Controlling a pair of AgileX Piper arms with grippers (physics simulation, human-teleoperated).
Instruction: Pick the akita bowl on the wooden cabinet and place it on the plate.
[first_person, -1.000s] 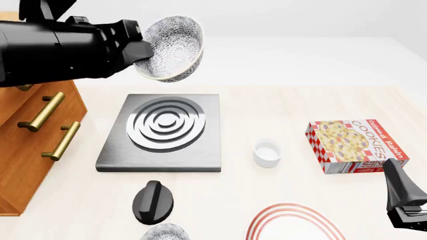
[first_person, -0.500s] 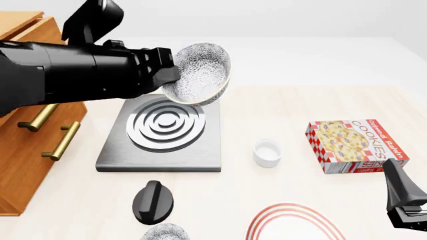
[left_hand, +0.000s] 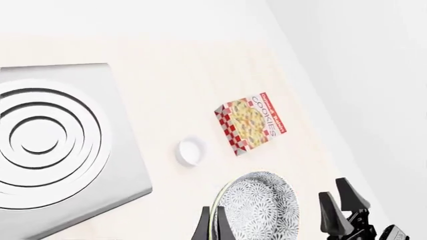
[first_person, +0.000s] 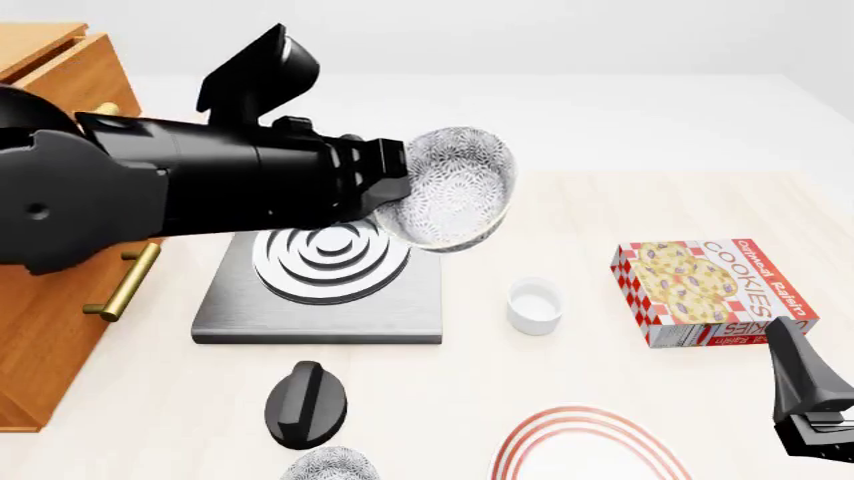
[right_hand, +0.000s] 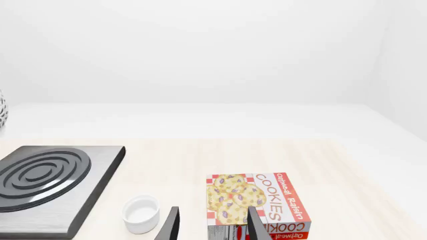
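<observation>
cup (first_person: 534, 305) between burner (first_person: 320, 290) – cookie box (first_person: 714, 292)

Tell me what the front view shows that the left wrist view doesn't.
Only the front view shows the wooden cabinet, the black knob, the plate and a second patterned bowl at the near edge. The left wrist view adds nothing new. Both show the akita bowl gripped by the left hand, the stove burner, the white cup, the cookie box and the right hand.

Open tabletop lies between stove burner (first_person: 324, 268) and plate (first_person: 585, 445); white cup (first_person: 534, 305) and black knob (first_person: 306, 402) flank it.
</observation>
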